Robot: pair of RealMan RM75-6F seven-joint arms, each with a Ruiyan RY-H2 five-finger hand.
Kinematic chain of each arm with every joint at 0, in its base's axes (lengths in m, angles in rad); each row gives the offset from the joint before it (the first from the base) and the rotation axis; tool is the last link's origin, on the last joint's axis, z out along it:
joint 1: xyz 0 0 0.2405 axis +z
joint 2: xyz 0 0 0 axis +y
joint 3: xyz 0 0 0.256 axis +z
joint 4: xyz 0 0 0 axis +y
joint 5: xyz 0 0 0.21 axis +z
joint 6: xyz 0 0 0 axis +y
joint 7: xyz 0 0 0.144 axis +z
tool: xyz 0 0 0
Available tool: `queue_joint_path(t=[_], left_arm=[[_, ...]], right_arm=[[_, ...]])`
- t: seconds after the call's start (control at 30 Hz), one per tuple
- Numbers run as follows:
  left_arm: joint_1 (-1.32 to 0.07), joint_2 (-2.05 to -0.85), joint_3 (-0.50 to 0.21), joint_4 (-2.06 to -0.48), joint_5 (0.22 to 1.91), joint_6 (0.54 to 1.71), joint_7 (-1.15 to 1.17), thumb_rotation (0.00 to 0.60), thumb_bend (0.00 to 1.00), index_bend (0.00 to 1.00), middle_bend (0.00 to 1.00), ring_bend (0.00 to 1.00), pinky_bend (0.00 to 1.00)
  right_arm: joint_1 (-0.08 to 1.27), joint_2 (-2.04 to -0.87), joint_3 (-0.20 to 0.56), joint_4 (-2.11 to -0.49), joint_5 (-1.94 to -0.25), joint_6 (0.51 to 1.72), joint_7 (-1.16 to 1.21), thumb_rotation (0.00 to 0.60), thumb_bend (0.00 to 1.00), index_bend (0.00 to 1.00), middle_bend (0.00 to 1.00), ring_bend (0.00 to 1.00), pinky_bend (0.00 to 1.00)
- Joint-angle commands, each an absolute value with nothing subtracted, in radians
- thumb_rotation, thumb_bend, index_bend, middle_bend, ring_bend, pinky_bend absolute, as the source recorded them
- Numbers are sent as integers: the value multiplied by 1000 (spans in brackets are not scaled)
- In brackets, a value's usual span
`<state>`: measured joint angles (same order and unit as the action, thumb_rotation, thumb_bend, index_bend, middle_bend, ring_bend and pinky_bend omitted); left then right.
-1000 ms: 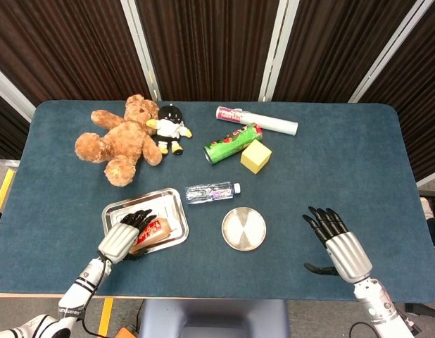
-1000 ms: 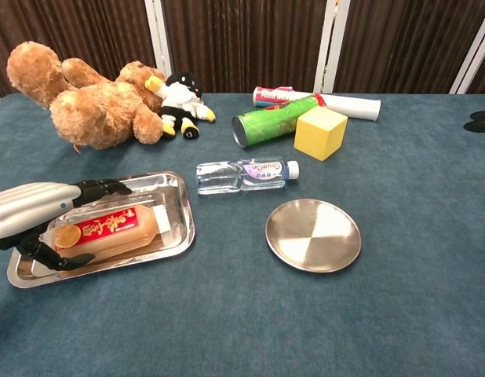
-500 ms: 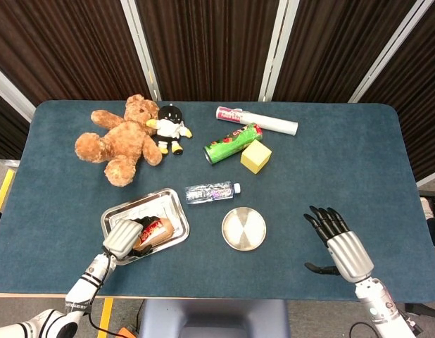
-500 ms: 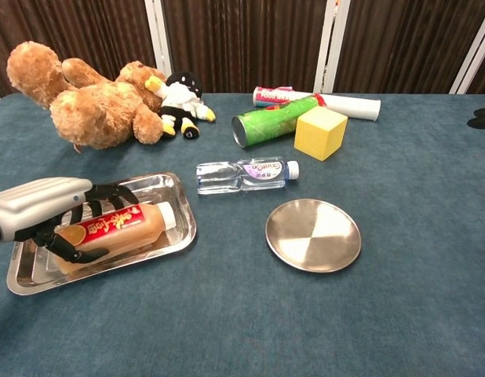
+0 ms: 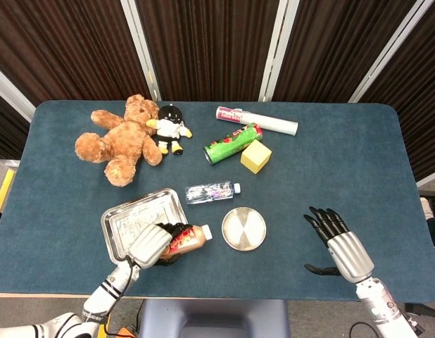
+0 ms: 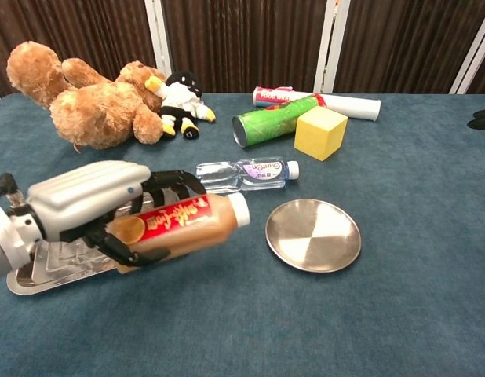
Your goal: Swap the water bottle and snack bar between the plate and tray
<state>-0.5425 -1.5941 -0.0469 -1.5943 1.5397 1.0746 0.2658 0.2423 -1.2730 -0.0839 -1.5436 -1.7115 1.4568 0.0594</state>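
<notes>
Moved: brown drink bottle with red label point(image 6: 180, 225), lifted out of the steel tray point(image 5: 121, 223) by the left hand point(image 6: 89, 198) and carried toward the round plate point(image 6: 313, 234) at frame centre; held aloft, gripped around its body. Tray now vacated. Clear water bottle point(image 6: 244, 174) lying on the worktop point(image 6: 415, 196) above the plate, untouched. Right hand point(image 5: 341, 243), lower right: empty, fingers spread. Swap judged half begun.
</notes>
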Motion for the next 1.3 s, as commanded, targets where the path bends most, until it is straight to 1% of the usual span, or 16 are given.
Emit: queue_joint_path(t=[0.03,0.17,0.2,0.27,0.33,0.4,0.47,0.5,0.6,0.7,0.77,0.97,1.03,1.1,1.2,1.3], left_arm=[[-560,-1682,-27,-1590,1540,1050,303,600,533,527,682,743,839],[-570,-1799,-46,-1527,1523,1055,294,600,527,506,656,728,823],[-575,-1827,-46,-1500,1522,1050,288,600,523,496,644,716,806],[-585,-1847,-42,-1469,1516,1029,287,600,495,445,581,649,731],[-595,-1846,-37,-1461,1491,993,303,600,460,349,467,507,609],[-601,-1842,-36,-1463,1477,977,312,600,438,251,345,332,428],[-604,-1839,-32,-1458,1481,978,319,600,421,178,256,215,278],[-604,-1836,-28,-1458,1482,979,324,600,409,130,208,158,224],[-606,-1818,-23,-1482,1479,974,322,600,382,15,75,25,144],[-600,-1800,-27,-1518,1485,999,311,600,350,0,29,0,118],[-593,-1792,-30,-1536,1498,1029,298,600,336,0,33,0,116],[-597,-1755,-33,-1587,1519,1049,279,600,330,0,38,0,121],[-601,-1758,-54,-1562,1565,1099,233,600,330,0,39,0,132],[-621,-1768,-87,-1489,1608,1138,212,600,329,0,40,0,137],[-678,-1763,-145,-1414,1581,1076,213,600,329,0,29,0,132],[-753,-1772,-226,-1329,1502,980,252,600,328,0,6,0,120]], right_arm=[[244,-1261,-84,-1546,-1718,1453,80,600,223,0,6,0,0],[248,-1252,-78,-1546,-1710,1440,104,600,223,0,7,0,0],[249,-1247,-77,-1548,-1707,1436,113,600,223,0,7,0,0],[249,-1240,-75,-1551,-1707,1436,123,600,223,0,7,0,0],[247,-1235,-71,-1551,-1708,1442,133,600,223,0,7,0,0],[246,-1232,-69,-1550,-1706,1444,140,600,223,0,7,0,0],[245,-1229,-67,-1551,-1705,1442,146,600,223,0,7,0,0],[245,-1228,-67,-1553,-1705,1440,150,600,223,0,6,0,0],[242,-1228,-66,-1555,-1705,1440,143,600,224,0,7,0,0],[240,-1229,-67,-1560,-1701,1430,123,600,223,0,7,0,0],[240,-1229,-66,-1565,-1694,1419,109,600,223,0,7,0,0],[246,-1223,-72,-1566,-1712,1405,106,600,224,0,6,0,0],[249,-1217,-78,-1564,-1721,1401,120,600,223,0,4,0,0],[247,-1214,-78,-1565,-1724,1406,126,600,223,0,1,0,0],[242,-1217,-77,-1561,-1728,1415,116,600,223,0,1,0,0],[241,-1226,-76,-1558,-1727,1408,99,600,223,0,1,0,0]])
